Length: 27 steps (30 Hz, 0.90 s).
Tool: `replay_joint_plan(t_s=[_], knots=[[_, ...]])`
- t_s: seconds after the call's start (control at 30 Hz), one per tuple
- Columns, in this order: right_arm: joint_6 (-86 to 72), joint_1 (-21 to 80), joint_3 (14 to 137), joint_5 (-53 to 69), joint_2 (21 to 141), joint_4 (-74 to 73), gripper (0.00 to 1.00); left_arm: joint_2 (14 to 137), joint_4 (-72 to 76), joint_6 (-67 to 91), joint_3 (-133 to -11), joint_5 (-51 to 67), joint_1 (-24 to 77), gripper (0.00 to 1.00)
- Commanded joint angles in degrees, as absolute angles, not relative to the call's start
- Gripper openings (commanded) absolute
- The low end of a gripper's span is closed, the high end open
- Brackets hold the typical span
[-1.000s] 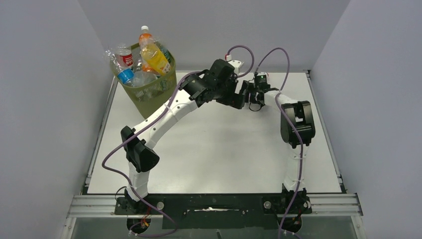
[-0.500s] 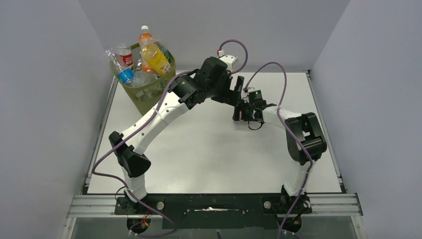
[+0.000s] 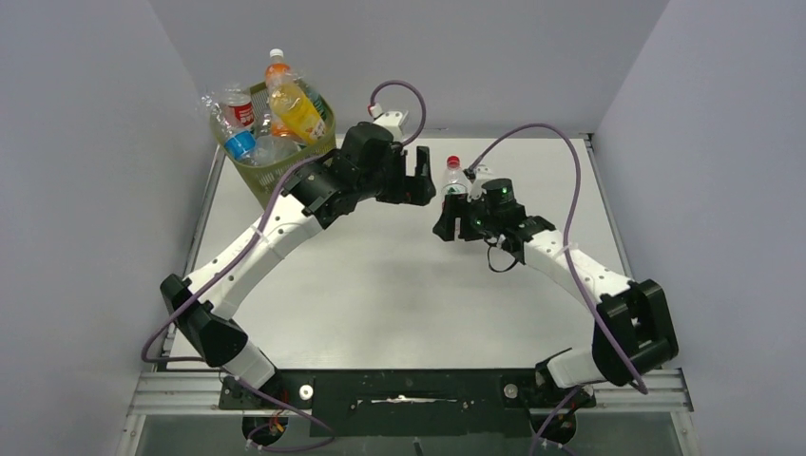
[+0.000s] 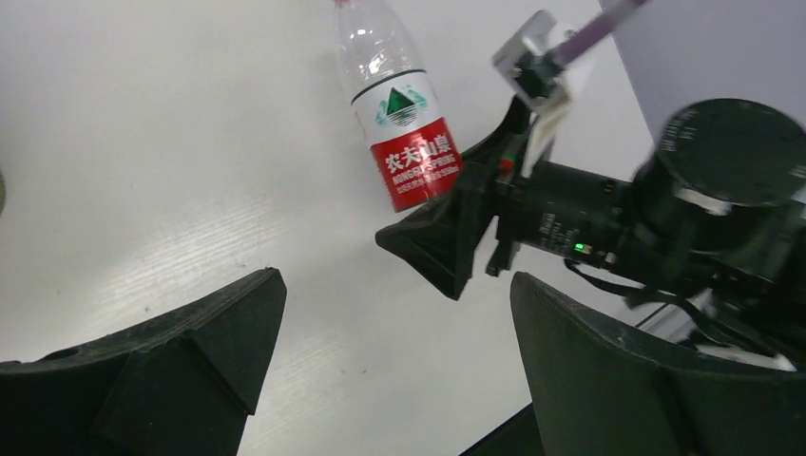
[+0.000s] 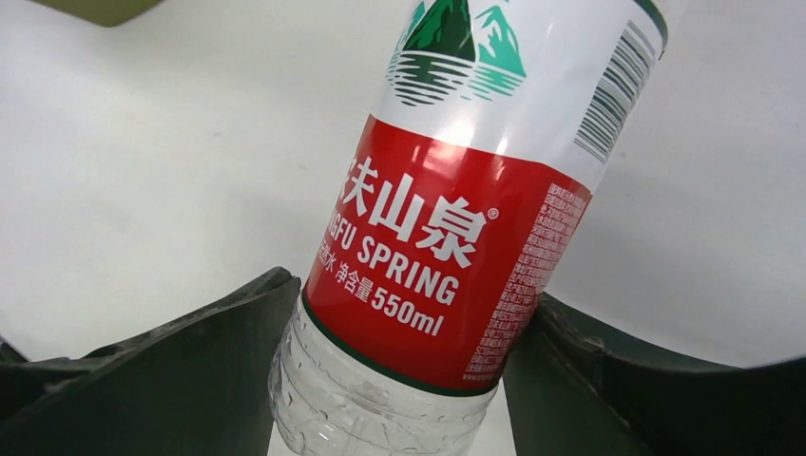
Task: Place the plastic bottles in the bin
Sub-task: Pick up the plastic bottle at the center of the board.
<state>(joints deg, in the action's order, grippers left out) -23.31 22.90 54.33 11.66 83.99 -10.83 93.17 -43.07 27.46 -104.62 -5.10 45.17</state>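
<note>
A clear plastic bottle [image 3: 454, 186] with a red label and red cap is held upright in the air over the table's far middle. My right gripper [image 3: 452, 217] is shut on its lower body. In the right wrist view my fingers [image 5: 200, 370] press both sides of the bottle [image 5: 447, 237]. My left gripper [image 3: 419, 180] is open and empty, just left of the bottle and apart from it. The left wrist view shows the bottle [image 4: 407, 133] ahead, beyond my open left gripper [image 4: 399, 323]. The olive-green mesh bin [image 3: 285, 173] stands at the far left, heaped with several bottles [image 3: 290, 106].
Grey walls enclose the white table [image 3: 399, 294] on three sides. The bin's bottles stick out above its rim. Purple cables arc over both arms. The right arm's elbow [image 3: 639, 328] sits low near the right front corner.
The left arm has swung left, toward the bin, away from the right gripper. The right arm has drawn back and moved left with the bottle, which now shows upright between the two grippers.
</note>
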Motion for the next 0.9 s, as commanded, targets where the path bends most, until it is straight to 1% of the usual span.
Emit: replay_joint_plan(t_s=[0.0,0.2,0.4,0.57,0.73,0.87], knots=[[-23.64,27.03,53.07,12.27,75.96,-10.02,0.54,86.40,-32.65,32.25,-96.81,-0.60,41.92,0.90],[-23.01,32.60,51.86,14.58,68.67,-9.09,0.54,81.61,-27.95,34.32,-91.83,0.91,40.02,0.90],[-23.07,38.28,52.70,14.31,65.19,-7.83,0.54,78.87,-23.50,36.44,-87.99,2.28,39.74,0.90],[-23.39,42.83,54.37,11.60,64.58,-6.51,0.55,78.08,-23.81,36.71,-86.19,1.08,39.65,0.90],[-23.03,48.04,56.74,6.03,65.38,-6.39,0.55,76.61,-24.41,36.75,-83.86,0.51,38.92,0.90],[-22.99,49.56,58.94,2.67,67.04,-7.72,0.55,74.36,-25.14,36.27,-82.36,-0.61,38.30,0.90]])
